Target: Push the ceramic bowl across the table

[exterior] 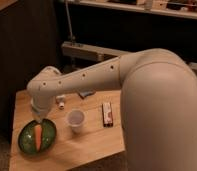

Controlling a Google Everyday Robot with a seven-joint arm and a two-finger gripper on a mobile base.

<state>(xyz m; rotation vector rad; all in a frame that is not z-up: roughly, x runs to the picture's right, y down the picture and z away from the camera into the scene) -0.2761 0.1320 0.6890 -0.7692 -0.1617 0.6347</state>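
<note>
Arm (87, 80) stretched across surface (92, 147) toward 9 o'clock, wrist bent down, hand (38, 119) partly open over 12 o'clock edge of ceramic bowl (26, 139)

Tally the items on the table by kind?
Green glossy ceramic bowl: 1
Orange carrot: 1
Translucent whitish cup: 1
Dark rectangular packet: 1
Small white object: 1
Blue-grey flat object: 1
Total: 6
Gripper, partly open, at the bowl's far rim.
</note>
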